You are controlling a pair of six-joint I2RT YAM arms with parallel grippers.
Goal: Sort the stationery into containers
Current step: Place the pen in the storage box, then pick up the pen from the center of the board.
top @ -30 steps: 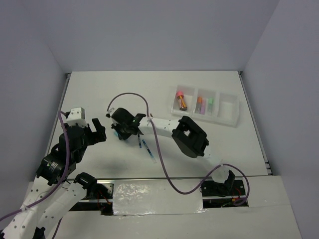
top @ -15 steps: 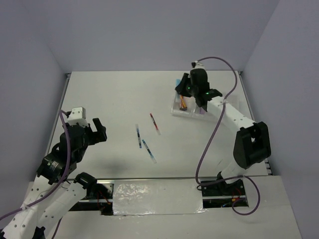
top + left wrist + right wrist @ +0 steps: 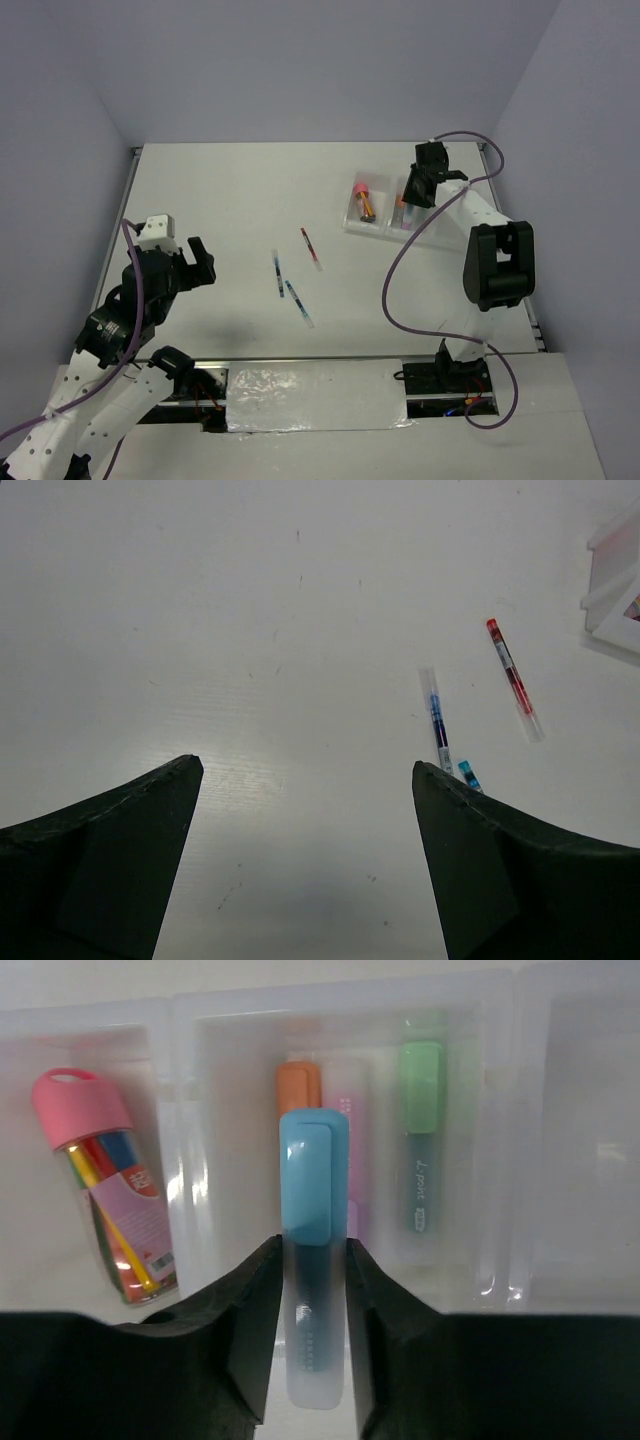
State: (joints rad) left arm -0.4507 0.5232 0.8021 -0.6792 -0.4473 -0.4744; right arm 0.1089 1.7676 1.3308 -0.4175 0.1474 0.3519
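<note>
Locating the drop: what is gripped by the right gripper point(image 3: 313, 1290), and over which part of the tray point(image 3: 340, 998)? (Q)

The blue highlighter point(image 3: 313, 1180) is clamped between narrowed jaws at frame centre, above the middle compartment. Its long axis is set vertically in frame, parallel to the green highlighter point(image 3: 421, 1110) at upper right. The left gripper point(image 3: 305, 770), spread wide, is seen at lower left of the overhead view, well apart. (A)

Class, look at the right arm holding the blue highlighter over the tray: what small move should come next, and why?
Probably open the right gripper and drop the blue highlighter into the middle compartment: it hangs right above the orange highlighter and pink highlighter lying there.
</note>
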